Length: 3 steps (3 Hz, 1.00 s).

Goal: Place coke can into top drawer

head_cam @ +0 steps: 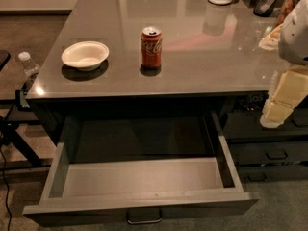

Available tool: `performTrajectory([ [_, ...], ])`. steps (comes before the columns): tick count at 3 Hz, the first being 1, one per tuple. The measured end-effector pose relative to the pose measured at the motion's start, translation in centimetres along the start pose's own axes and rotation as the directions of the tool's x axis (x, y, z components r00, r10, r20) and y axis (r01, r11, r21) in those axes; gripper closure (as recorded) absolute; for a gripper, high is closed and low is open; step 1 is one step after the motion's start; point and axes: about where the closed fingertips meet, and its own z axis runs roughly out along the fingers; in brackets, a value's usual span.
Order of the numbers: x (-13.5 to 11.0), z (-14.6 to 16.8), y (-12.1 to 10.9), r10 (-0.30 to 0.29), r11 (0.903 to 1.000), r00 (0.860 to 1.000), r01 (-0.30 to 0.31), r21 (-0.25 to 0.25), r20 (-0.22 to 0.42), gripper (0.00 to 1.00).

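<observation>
The can (151, 47) stands upright on the counter (207, 66), its long axis vertical and the pull-tab top facing up, clear of everything around it. The bowl (85, 55) sits well apart at its 9 o'clock. The drawer (144, 177) is pulled fully out below the counter's front edge, at the can's 6 o'clock, and its pale floor is bare. The gripper (276, 105) hangs at the right edge of the view, above the counter's right end, pointing downward. Whether it is open or closed I cannot tell, but it holds nothing that shows. From the gripper the can lies at about 10 o'clock, well apart, with open counter between them. That relation likely governs the coming move. The one arm would need to travel to the left, then meet the can from the side or from above, across its narrow width. The can is not yet grasped, so the task looks to be at its start. A bottle (28, 66) stands off the counter at far left, out of the way.
</observation>
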Motion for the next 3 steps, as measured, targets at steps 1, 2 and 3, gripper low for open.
performTrajectory([
  [1, -0.9, 1.1, -1.3, -0.012, 0.9998, 1.0, 0.012, 0.012, -0.025, 0.0],
  [2, -0.9, 1.1, -1.3, -0.012, 0.9998, 1.0, 0.012, 0.012, -0.025, 0.0],
  [3, -1.2, 3.3, -2.5, 0.076, 0.9968, 0.996, -0.075, -0.028, 0.052, 0.0],
])
